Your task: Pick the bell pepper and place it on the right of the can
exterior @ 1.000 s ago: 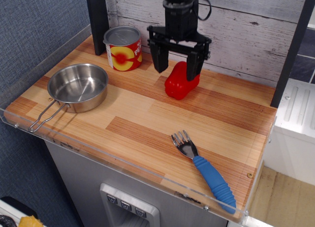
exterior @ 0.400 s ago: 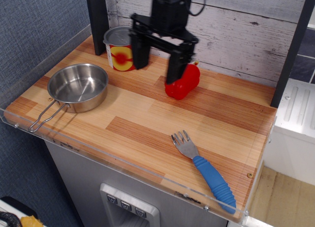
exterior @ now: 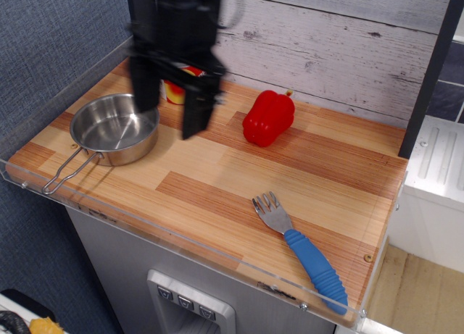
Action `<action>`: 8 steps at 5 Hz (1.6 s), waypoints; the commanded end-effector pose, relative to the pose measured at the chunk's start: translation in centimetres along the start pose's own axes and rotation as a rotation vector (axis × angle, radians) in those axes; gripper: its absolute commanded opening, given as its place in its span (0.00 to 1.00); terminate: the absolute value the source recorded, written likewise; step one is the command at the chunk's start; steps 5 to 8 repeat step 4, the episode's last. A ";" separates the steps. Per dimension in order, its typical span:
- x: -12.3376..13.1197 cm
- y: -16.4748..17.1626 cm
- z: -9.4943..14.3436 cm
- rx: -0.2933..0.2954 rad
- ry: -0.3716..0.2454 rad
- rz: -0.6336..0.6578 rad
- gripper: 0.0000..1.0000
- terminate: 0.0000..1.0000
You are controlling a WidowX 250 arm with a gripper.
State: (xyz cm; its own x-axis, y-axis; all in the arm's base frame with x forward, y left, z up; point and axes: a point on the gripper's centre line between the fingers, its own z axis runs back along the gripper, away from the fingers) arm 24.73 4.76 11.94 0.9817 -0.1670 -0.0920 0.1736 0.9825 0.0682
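A whitewashed plank wall [exterior: 348, 37] backs a striped wooden counter [exterior: 217, 174] edged with a clear plastic lip, with blue-grey fabric panelling on the left side. The black robot claw [exterior: 171, 102] hangs over the left rear part of the counter, blurred in the frame; its two dark fingers [exterior: 196, 109] point downward and stand wide apart, with nothing between them. One finger hangs in front of the far rim of the round stainless steel pan with a wire handle [exterior: 109, 131], the other over bare wood between the pan and the pepper.

The short cylindrical tin can with a yellow label and red circle [exterior: 176, 90] stands at the back of the counter, mostly hidden behind the claw; only a strip of its label shows between the fingers. The glossy bright red lobed toy bell pepper [exterior: 268, 117] rests on the counter to the right of the can, near it but not touching, and apart from the claw. Its small stem stub points toward the rear wall.

Near the front right corner lies a metal fork with a ribbed blue plastic handle [exterior: 301, 251], its tines pointing toward the middle of the counter, well apart from everything else.
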 end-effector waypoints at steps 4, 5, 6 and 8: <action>-5.1 2.0 4.7 0.010 -0.079 0.126 1.00 1.00; -5.1 2.0 4.7 0.010 -0.079 0.126 1.00 1.00; -5.1 2.0 4.7 0.010 -0.079 0.126 1.00 1.00; -5.1 2.0 4.7 0.010 -0.079 0.126 1.00 1.00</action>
